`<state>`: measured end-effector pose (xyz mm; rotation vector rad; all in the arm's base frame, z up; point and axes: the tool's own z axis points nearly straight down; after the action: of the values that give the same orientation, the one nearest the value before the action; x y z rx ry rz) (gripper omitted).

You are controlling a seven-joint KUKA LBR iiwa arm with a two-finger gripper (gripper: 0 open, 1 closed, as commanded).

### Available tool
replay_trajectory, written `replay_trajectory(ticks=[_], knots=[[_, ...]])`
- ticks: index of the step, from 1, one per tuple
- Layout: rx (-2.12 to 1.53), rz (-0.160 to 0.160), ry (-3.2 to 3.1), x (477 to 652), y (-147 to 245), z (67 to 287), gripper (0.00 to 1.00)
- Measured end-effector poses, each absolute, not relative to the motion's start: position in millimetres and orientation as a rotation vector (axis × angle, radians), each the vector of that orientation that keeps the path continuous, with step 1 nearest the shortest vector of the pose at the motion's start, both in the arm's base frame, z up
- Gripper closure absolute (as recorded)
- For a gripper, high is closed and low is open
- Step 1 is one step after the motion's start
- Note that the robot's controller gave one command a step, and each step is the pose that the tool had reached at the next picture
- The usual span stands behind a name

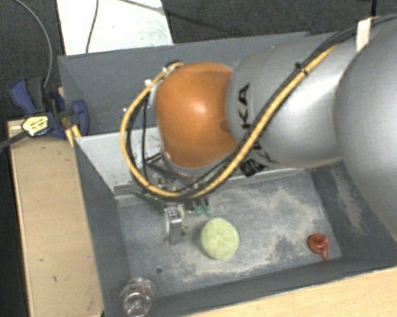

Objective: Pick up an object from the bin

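Nearest, in the front left corner of the bin [274,213], a small clear container [136,299] sits close to both walls. Towards the front right, a small red piece [318,245] lies alone with bare grey floor all around it. Mid-floor rests a pale green ball [219,238], well apart from both, with free floor in front of it and to its right. The gripper [183,224] hangs just behind and left of the ball, not around it; whether it is released or clenched I cannot tell. Above it swells the orange cover [195,113], looped by a yellow cable [142,178]. The silver arm [302,108] carries black KUKA lettering, partly crossed by that cable.
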<state>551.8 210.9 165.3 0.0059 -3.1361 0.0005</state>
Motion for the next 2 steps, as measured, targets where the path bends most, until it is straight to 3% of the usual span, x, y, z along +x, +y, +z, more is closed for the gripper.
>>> replay_trajectory(ticks=[1,2], knots=[[-0.002,-0.002,-3.144,553.5,210,170,0.00],[-0.204,-0.009,-3.142,559.2,195,147,0.00]])
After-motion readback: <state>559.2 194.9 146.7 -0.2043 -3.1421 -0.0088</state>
